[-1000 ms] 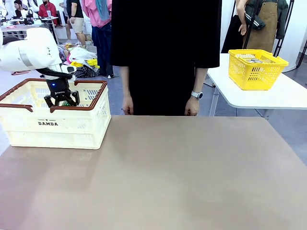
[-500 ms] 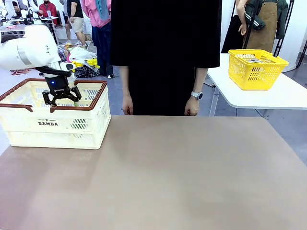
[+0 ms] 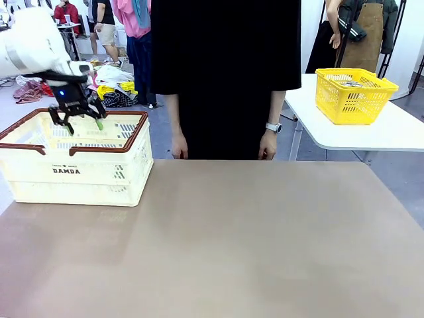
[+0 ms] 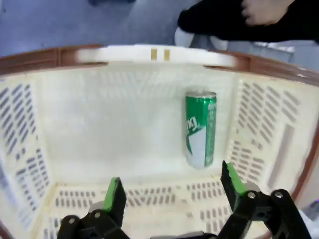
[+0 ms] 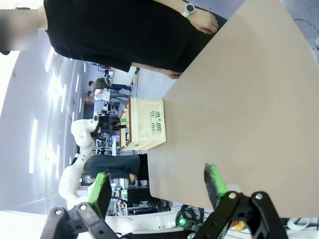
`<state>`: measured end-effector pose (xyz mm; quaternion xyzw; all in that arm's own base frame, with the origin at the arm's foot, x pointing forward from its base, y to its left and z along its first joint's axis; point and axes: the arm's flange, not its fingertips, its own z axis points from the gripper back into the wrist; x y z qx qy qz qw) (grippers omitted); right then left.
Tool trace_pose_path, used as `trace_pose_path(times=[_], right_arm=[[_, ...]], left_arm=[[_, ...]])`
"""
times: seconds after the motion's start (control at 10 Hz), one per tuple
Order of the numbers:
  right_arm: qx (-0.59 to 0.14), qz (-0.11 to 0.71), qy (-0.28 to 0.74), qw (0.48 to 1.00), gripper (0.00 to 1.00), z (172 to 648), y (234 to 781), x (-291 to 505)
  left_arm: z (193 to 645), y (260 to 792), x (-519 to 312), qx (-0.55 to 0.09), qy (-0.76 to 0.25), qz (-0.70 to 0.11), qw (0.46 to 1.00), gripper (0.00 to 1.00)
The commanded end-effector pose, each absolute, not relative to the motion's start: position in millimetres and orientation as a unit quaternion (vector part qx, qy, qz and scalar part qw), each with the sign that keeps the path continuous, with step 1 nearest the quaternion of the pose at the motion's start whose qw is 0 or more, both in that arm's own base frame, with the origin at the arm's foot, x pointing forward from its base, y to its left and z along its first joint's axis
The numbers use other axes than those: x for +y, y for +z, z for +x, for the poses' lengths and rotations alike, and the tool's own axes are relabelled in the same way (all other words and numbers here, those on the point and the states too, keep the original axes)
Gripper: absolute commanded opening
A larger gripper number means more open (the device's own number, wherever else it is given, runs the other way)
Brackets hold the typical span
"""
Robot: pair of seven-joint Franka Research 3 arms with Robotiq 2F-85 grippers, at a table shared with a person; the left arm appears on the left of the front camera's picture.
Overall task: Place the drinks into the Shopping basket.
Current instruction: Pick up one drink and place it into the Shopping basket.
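1. Left gripper (image 3: 84,126): jaws spread wide, nothing between the green pads (image 4: 115,191). Released.
2. Front view: it hangs over the Shopping basket (image 3: 40,169), fingertips about level with the far brown rim, clear of the walls.
3. Left wrist view: the green can (image 4: 201,128) is inside the basket, below and beyond the fingertips. It is apart from both pads and sits nearer the picture-right finger.
4. The can seems to lie on the basket floor close to one slotted side wall, with a silver end toward the rim that carries the handle. Lying or upright: cannot tell for certain.
5. Right gripper (image 5: 157,181): jaws open, nothing held, over the brown table (image 5: 239,99), well apart from the basket.
6. The basket stands at the table's left far corner, "DAMDA" facing the robot.
7. The person stands at the far edge, with both hands (image 3: 267,146) hanging just behind it.
8. A yellow basket (image 3: 354,96) sits on a white side table (image 3: 391,132) at far right.
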<state>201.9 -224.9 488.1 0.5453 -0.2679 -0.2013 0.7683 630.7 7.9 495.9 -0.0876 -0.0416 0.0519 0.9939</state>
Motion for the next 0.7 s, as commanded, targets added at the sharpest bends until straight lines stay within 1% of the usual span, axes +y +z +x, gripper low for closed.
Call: trace_pose_path(times=[0.0, 0.1, 0.3, 0.4, 0.5, 0.6], right_arm=[[-0.283, 0.551, -0.19, 0.762, 1.0, 204.3, 490.0, -226.0], [-0.283, 0.551, -0.19, 0.762, 1.0, 204.3, 490.0, -226.0], [-0.283, 0.551, -0.19, 0.762, 1.0, 204.3, 490.0, -226.0], [-0.283, 0.551, -0.19, 0.762, 1.0, 204.3, 490.0, -226.0], [-0.283, 0.551, -0.19, 0.762, 1.0, 204.3, 490.0, -226.0], [-0.283, 0.551, -0.19, 0.762, 1.0, 204.3, 490.0, -226.0]], left_arm=[[582.5, 549.9, 30.0, -0.026, 0.052, -0.157, 0.986, 1.0], [546.0, 581.9, 49.8, 0.03, 0.036, -0.229, 0.972, 1.0], [479.3, 614.8, 95.2, 0.003, -0.027, -0.324, 0.946, 1.0], [448.5, 617.3, 118.7, -0.026, -0.053, -0.388, 0.92, 1.0], [417.3, 612.8, 144.6, -0.054, -0.076, -0.484, 0.87, 1.0], [400.7, 605.0, 167.2, -0.082, -0.042, -0.58, 0.809, 1.0]])
